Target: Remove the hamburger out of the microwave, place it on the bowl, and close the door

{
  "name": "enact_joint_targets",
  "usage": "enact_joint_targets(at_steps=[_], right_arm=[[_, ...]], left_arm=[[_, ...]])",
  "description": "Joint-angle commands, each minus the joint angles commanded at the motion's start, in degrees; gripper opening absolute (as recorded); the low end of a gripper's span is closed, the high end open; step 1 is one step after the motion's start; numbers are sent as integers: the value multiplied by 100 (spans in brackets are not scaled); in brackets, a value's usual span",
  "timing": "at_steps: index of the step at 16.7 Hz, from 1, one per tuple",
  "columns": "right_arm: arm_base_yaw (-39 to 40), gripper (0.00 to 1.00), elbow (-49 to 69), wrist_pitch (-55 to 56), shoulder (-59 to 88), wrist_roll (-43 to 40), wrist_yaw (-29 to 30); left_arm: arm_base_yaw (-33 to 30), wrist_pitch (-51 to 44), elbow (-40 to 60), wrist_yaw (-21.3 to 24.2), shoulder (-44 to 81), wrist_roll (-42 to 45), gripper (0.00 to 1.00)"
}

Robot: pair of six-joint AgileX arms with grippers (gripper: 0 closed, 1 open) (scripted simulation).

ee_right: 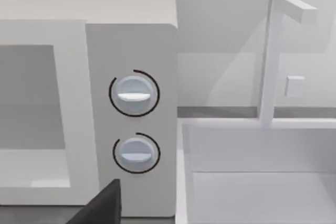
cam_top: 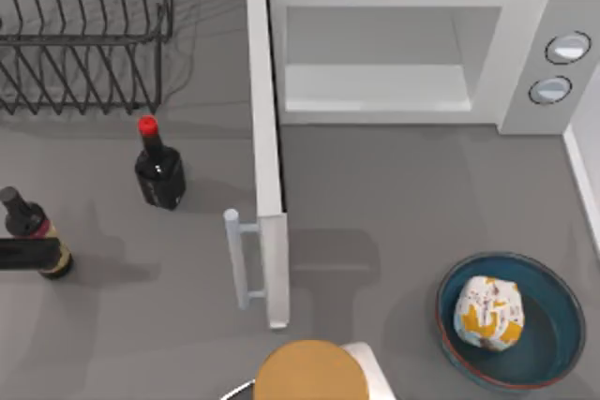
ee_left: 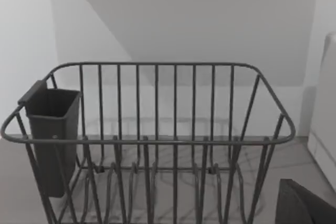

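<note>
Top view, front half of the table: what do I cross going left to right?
Gold-labelled bottle → red-capped bottle → door handle → orange-tan disc → bowl holding the hamburger.

Dark wire dish rack (cam_top: 84,35) at table (cam_top: 394,194) top-left, with dark cutlery cup (ee_left: 51,129) on its end. Red-capped dark bottle (cam_top: 157,168) stands below it. Second bottle (cam_top: 36,233) at left edge. Orange-tan disc (cam_top: 309,372) bottom centre. White sink (ee_right: 262,171) with faucet (ee_right: 278,51).

Even, soft light fills the scene; the door (cam_top: 269,166) and bottles (cam_top: 158,168) cast faint shadows rightward on the grey tabletop (cam_top: 394,194), without glare.
</note>
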Motion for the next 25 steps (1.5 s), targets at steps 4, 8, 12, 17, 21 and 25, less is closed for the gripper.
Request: enact_joint_targets(at_steps=[4, 8, 12, 17, 21, 25], right_arm=[[0, 100, 0, 0, 0, 0, 0], [0, 100, 0, 0, 0, 0, 0], [0, 100, 0, 0, 0, 0, 0], [0, 100, 0, 0, 0, 0, 0], [0, 100, 0, 0, 0, 0, 0], [0, 100, 0, 0, 0, 0, 0]], left_arm=[[-180, -463, 500, 7, 647, -394, 0], [-462, -1361, 1440, 88, 2199, -1165, 0], [-675, -2332, 2408, 260, 3922, -2008, 0], [-765, -3081, 3118, 462, 5042, -2666, 0], [-768, -3117, 3151, 472, 5085, -2698, 0], [-744, -2886, 2959, 467, 5155, -2688, 0]])
